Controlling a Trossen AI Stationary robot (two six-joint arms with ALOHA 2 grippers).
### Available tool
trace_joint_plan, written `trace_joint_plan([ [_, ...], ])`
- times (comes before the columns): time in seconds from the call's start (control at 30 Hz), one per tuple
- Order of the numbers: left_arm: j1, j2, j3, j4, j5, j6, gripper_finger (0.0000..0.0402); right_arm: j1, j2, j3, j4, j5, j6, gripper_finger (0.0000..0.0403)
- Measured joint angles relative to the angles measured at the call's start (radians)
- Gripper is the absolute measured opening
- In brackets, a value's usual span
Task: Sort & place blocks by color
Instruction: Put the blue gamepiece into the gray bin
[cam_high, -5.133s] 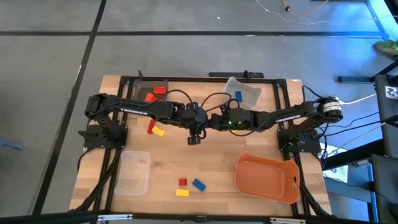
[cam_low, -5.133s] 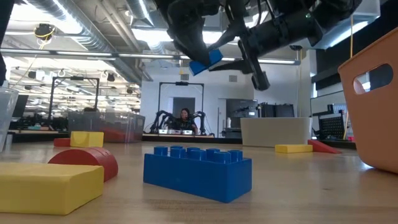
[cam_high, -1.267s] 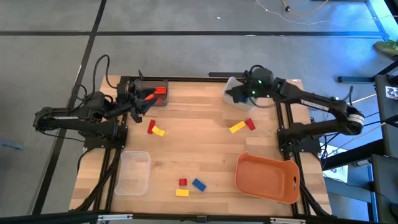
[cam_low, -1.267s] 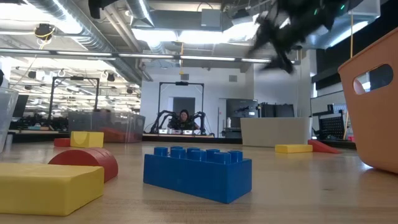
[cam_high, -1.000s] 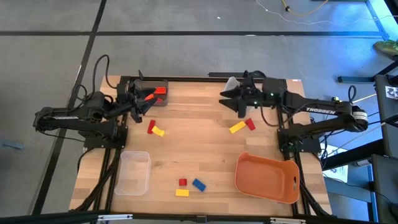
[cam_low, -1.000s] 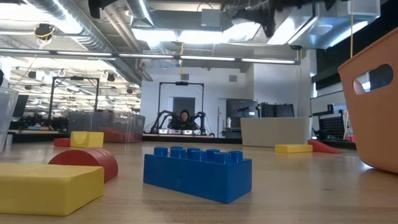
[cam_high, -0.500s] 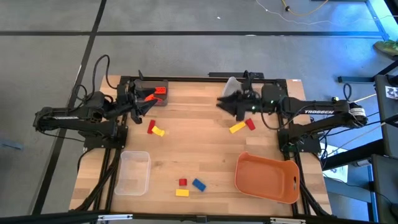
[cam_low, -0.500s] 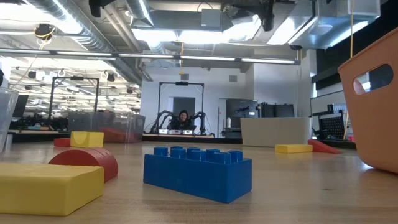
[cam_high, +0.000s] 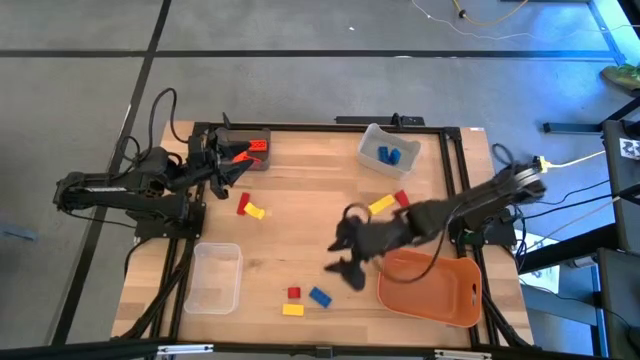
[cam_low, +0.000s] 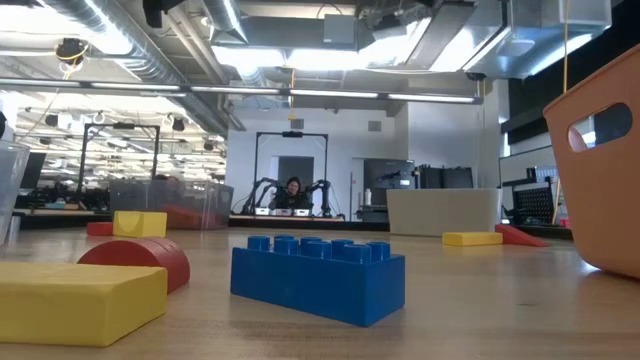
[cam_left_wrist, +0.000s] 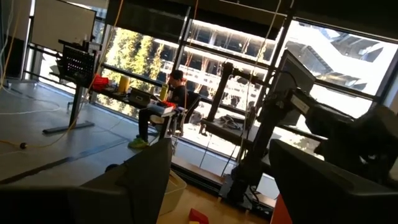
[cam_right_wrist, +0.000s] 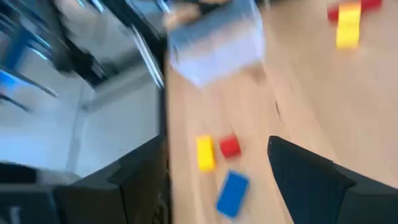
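The right tool (cam_high: 345, 258) hangs empty with fingers spread, low centre of the high view, well above the table, behind and to the right of the blue block (cam_high: 320, 296), red block (cam_high: 293, 292) and yellow block (cam_high: 292, 310) on the tabletop (cam_high: 300, 220). These sit close together, so a careless descent could nudge neighbours or catch two colours. The left tool (cam_high: 222, 172), upper left, shows parted fingers, holding nothing.

Apart from the name TROSSEN on the arms, no words, numbers, labels or signs can be read anywhere in these pictures.
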Motion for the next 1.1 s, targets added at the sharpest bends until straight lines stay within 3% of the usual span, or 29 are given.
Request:
trace_joint_plan([
  [0.13, 0.0, 0.0, 0.0, -0.004, 0.0, 0.0, 0.026, 0.061, 0.142, 0.135, -0.15, 0.056, 0.025, 0.0277],
  [0.37, 0.0, 0.0, 0.0, -0.006, -0.003, 0.0, 0.026, 0.118, 0.335, 0.25, -0.197, 0.073, 0.032, 0.0277],
  [1.1, 0.0, 0.0, 0.0, -0.006, -0.038, -0.002, 0.026, 0.158, 0.602, 0.26, -0.162, 0.106, 0.105, 0.0277],
])
